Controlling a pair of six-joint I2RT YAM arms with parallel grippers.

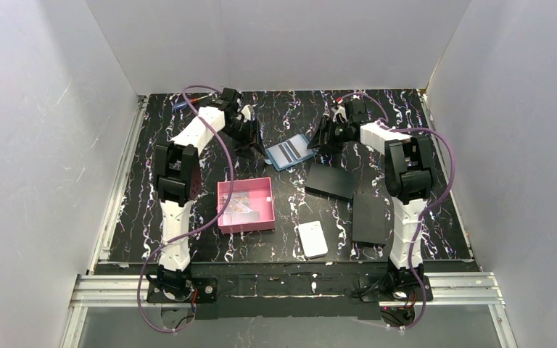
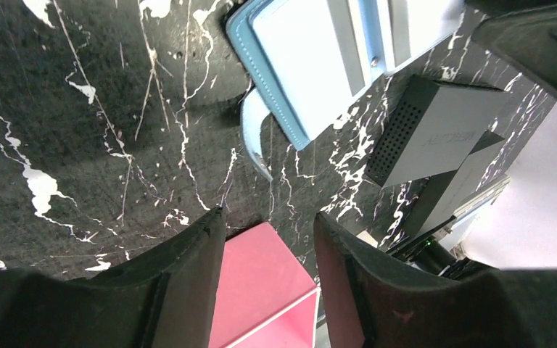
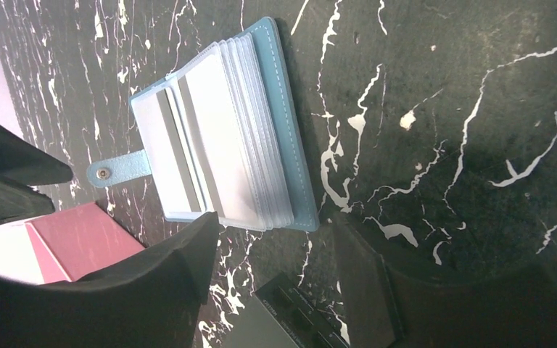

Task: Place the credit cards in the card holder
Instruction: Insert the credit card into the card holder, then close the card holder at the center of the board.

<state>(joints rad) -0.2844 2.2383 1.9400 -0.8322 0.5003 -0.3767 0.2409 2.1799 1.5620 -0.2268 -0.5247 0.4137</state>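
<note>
The teal-blue card holder [image 1: 290, 153] lies open on the black marbled table [image 1: 283, 116] between my two grippers, its snap strap [image 3: 120, 169] sticking out to one side. Pale credit cards [image 3: 165, 152] with grey stripes sit in its clear sleeves [image 3: 261, 145]. My left gripper [image 1: 248, 139] hovers just left of the holder [image 2: 297, 65], open with nothing between its fingers [image 2: 188, 254]. Just right of the holder is my right gripper [image 1: 325, 138], also open and empty, its fingertips [image 3: 203, 232] close to the holder's near edge [image 3: 283, 217].
A pink square tray [image 1: 246, 217] with pale flat items inside stands in front of the holder. Two flat black rectangles [image 1: 330, 181] [image 1: 370, 217] lie to the right and a white rounded block [image 1: 312, 239] sits near the front. White walls enclose the table.
</note>
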